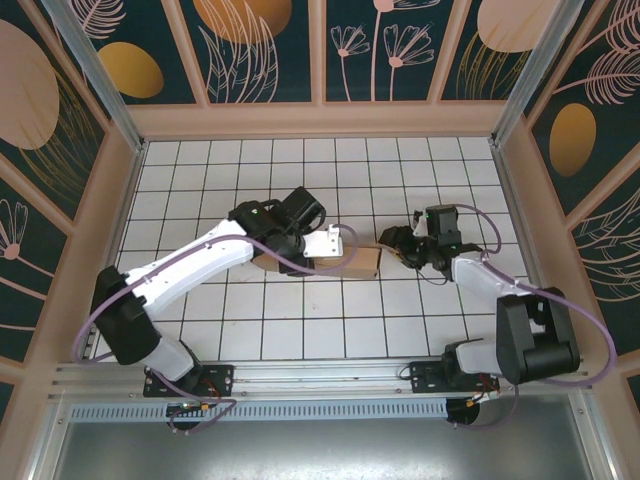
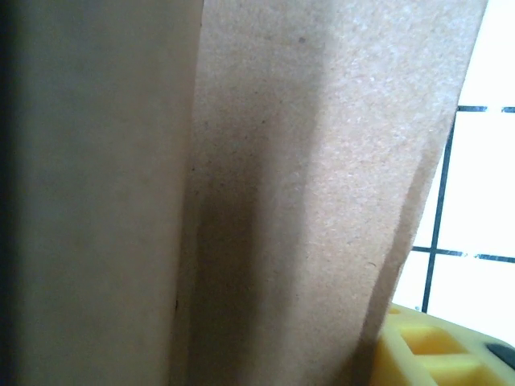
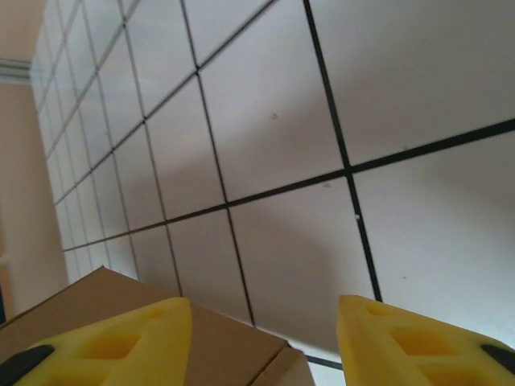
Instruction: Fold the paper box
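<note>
The paper box (image 1: 352, 264) is a brown cardboard piece lying mid-table. My left gripper (image 1: 338, 241) is down on its top left part. Up close in the left wrist view, bare cardboard panels of the box (image 2: 306, 201) stand against the camera, with one yellow finger (image 2: 451, 354) just past the panel's right edge. The other finger is hidden, so its grip is unclear. My right gripper (image 1: 393, 241) hovers just off the box's right end. It is open (image 3: 264, 310), with white tile between its fingers, and a corner of the box (image 3: 225, 347) reaches in past its left finger.
The white gridded table (image 1: 300, 170) is fenced by a low wooden wall (image 1: 320, 118) at the back and on both sides. A metal rail (image 1: 320, 372) runs along the near edge by the arm bases.
</note>
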You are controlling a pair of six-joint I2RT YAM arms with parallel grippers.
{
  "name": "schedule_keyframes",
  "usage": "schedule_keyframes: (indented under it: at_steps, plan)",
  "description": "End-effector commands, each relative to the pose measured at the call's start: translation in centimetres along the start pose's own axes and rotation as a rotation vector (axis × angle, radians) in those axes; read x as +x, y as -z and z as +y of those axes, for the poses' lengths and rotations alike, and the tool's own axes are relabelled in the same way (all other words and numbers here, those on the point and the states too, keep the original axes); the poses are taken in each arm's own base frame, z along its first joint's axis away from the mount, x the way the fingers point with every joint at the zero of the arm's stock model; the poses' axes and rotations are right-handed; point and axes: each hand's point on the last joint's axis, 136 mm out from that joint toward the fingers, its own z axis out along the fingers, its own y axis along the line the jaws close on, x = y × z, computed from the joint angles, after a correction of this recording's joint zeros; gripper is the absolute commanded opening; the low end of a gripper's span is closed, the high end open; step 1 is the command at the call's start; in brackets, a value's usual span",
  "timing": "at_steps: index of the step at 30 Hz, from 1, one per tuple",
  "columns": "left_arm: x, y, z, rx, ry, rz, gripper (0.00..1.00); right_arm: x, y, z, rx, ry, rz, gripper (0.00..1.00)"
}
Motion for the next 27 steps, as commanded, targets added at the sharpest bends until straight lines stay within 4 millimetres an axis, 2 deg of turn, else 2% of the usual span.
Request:
schedule_keyframes:
  at_steps: [1,6,8,9,12,15,16,18,21,22,23,25,27]
  plan:
    - [-1.2,-0.2,-0.6,0.061,0.040,-0.010,0.55,0.0,-0.9,1.0,-0.030,0.041,0.031,0.51]
    - [-2.2,-2.2,0.2,0.070,0.070,-0.020,0.66,-0.6,-1.3,0.7,-0.004,0.071,0.021,0.62]
    - [-2.6,-2.2,0.7,0.058,0.079,-0.031,0.70,-1.1,-1.3,0.6,0.019,0.093,0.012,0.71]
    - [-2.5,-3.3,0.8,0.065,0.086,-0.015,0.72,-1.5,-1.2,0.5,0.036,0.104,-0.002,0.75]
    - [-2.6,-3.3,2.3,0.008,0.092,-0.031,0.74,-2.6,-0.6,0.4,0.081,0.135,-0.054,0.82]
    - [-2.5,-3.3,2.6,-0.020,0.088,-0.038,0.74,-4.6,1.1,0.4,0.152,0.164,-0.159,0.96]
    - [-2.7,-2.7,2.8,-0.038,0.088,-0.061,0.74,-5.5,2.0,0.5,0.177,0.168,-0.213,0.99]
    - [-2.7,-2.5,2.8,-0.058,0.080,-0.081,0.74,-7.0,4.1,1.4,0.177,0.177,-0.320,0.99]
    - [-2.2,-2.7,2.8,-0.087,0.064,-0.089,0.75,-8.4,7.3,4.4,0.095,0.238,-0.437,0.99]
    - [-2.1,-2.8,2.7,-0.089,0.059,-0.091,0.75,-8.7,8.4,5.5,0.075,0.271,-0.471,0.92]
    - [-2.1,-2.8,2.8,-0.097,0.061,-0.096,0.75,-9.0,9.4,6.3,0.069,0.291,-0.500,0.82]
    - [-2.3,-2.9,3.1,-0.112,0.070,-0.124,0.75,-9.5,11.1,8.0,0.051,0.318,-0.533,0.47]
    - [-2.4,-3.3,3.2,-0.109,0.072,-0.142,0.75,-9.2,11.7,10.0,0.003,0.351,-0.511,0.30]
